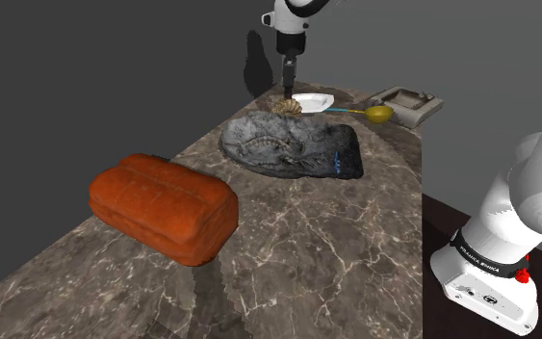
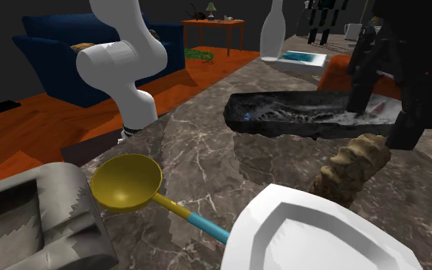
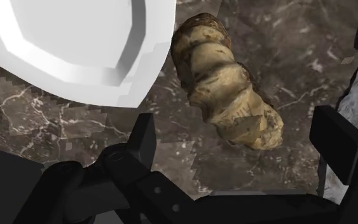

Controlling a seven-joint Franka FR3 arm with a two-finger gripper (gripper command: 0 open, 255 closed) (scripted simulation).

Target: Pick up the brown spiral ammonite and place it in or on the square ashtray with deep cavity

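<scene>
In the shoulder view, the open gripper (image 1: pixel 289 88) hangs over the brown shell (image 1: pixel 286 106), with the white dish (image 1: pixel 314 101) edge at its three o'clock.

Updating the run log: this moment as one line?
phase: pre-grasp | fingers: open over ammonite, not holding | ammonite: on counter beside white dish

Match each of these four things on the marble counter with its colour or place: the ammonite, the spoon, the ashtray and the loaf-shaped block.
Things:
1. ammonite
2. spoon
3. ashtray
4. loaf-shaped block

Descriptions:
A. orange-red
B. grey and square
C. yellow bowl, partly blue handle
D. brown and ridged, lying beside the white dish

Pairs: 1-D, 2-C, 3-B, 4-A
</scene>
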